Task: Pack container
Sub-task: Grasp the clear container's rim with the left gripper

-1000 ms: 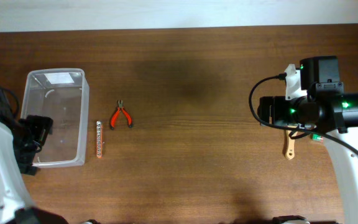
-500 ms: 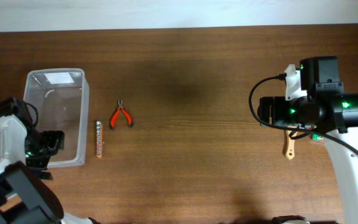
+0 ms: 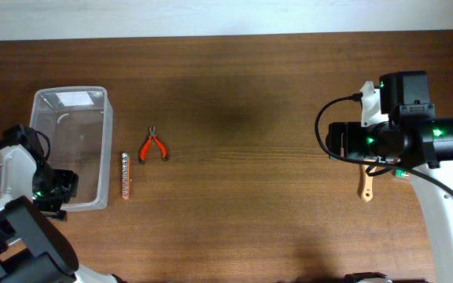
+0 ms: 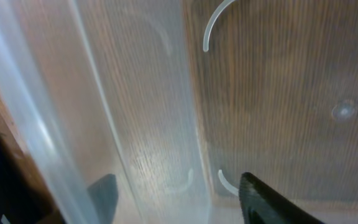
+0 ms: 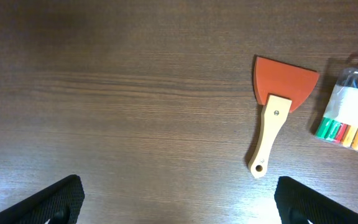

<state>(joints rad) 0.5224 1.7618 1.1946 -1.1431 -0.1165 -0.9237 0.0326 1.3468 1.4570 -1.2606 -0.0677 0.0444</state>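
1. My left claw (image 3: pixel 53 192) (image 4: pixel 176 186) is at the near left corner of the container (image 3: pixel 107 141), close to the counter's (image 3: pixel 242 102) left edge. It is closing but still grips nothing. The fingers (image 4: pixel 266 202) stand apart with the clear wall (image 4: pixel 135 93) running between them in the left wrist view. I cannot tell whether they touch it.
2. The scraper (image 5: pixel 272 124) (image 3: pixel 363 187) has a wooden handle and an orange blade. It lies flat toward the right edge, handle pointing to the near edge.
3. The marker pack (image 5: pixel 350 118) (image 3: pixel 400 176) is just right of the scraper blade, apart from it. My arm half hides it in the overhead view.
4. The bit strip (image 3: pixel 127 177), orange with silver pieces, lies just beside the container's right wall, by its near right corner and parallel to the wall.
5. The container sits upright by the left edge, about midway between the near and far edges.
6. The pliers (image 3: pixel 154 146), with orange handles, lie right of the container and apart from it, just beyond the strip.
7. My right claw (image 5: pixel 179 182) hangs over bare wood left of the scraper. It is released, fingers wide, nothing between them.
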